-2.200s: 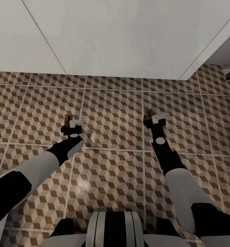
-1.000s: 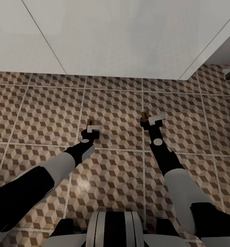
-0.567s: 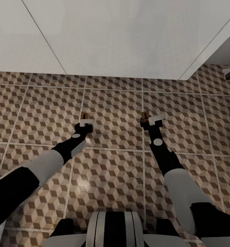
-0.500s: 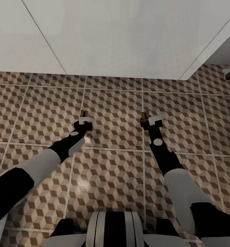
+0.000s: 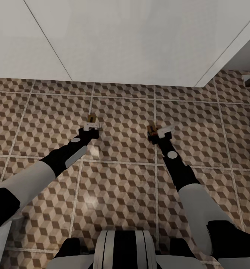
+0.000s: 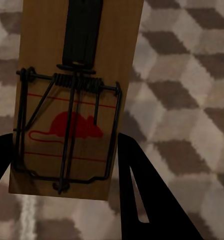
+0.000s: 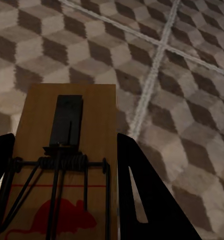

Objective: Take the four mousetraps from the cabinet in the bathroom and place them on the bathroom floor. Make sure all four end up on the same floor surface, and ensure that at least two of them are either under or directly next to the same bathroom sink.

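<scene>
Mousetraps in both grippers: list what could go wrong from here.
1. Both mousetraps, left and right, appear to hang above the bathroom floor; released now, they may bounce or flip.
2. The white surface ahead may be the sink, but that is unclear; traps could land away from it.

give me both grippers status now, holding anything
Left gripper: shut on a mousetrap, above the bathroom floor.
Right gripper: shut on another mousetrap.
</scene>
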{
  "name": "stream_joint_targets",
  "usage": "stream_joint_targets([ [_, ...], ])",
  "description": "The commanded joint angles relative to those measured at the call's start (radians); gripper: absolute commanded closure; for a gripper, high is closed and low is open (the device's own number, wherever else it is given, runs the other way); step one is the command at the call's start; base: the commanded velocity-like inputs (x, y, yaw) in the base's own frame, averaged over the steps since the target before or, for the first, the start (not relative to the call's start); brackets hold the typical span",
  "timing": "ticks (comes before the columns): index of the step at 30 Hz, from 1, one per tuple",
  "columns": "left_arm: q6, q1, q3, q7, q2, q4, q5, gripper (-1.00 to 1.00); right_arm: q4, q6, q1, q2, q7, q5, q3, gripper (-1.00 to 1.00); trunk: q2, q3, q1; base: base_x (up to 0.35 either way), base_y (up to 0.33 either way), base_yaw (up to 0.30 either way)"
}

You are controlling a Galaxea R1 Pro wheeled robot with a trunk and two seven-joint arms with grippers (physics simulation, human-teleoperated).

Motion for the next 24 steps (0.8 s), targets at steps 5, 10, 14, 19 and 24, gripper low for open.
stream_joint_targets([
  [5, 0.004, 0.001, -0.008, 0.012, 0.002, -0.003, 0.002, 1.0, 0.004, -0.009, 0.0, 0.0, 0.025, -0.011, -0.008, 1.0, 0.0, -0.001, 0.0, 0.0, 0.0, 0.0],
  [10, 0.005, 0.001, -0.008, 0.013, 0.002, -0.003, 0.001, 1.0, 0.002, -0.037, 0.0, 0.0, 0.027, -0.014, -0.007, 1.0, 0.0, -0.001, 0.0, 0.0, 0.0, 0.0],
  [14, 0.007, 0.002, -0.008, 0.014, 0.002, -0.002, -0.001, 1.0, -0.014, -0.05, 0.0, 0.001, 0.027, -0.013, -0.006, 1.0, 0.0, -0.001, 0.0, 0.0, 0.0, 0.0],
  [19, 0.009, 0.007, -0.008, 0.014, 0.002, -0.002, -0.001, 1.0, -0.046, -0.053, 0.005, 0.001, 0.027, -0.012, -0.006, 1.0, 0.0, -0.001, 0.0, 0.0, 0.0, 0.0],
  [24, 0.01, 0.012, -0.008, 0.017, 0.002, -0.002, -0.002, 1.0, -0.122, -0.053, 0.057, 0.001, 0.027, -0.012, -0.007, 1.0, 0.0, -0.001, 0.0, 0.0, 0.0, 0.0],
])
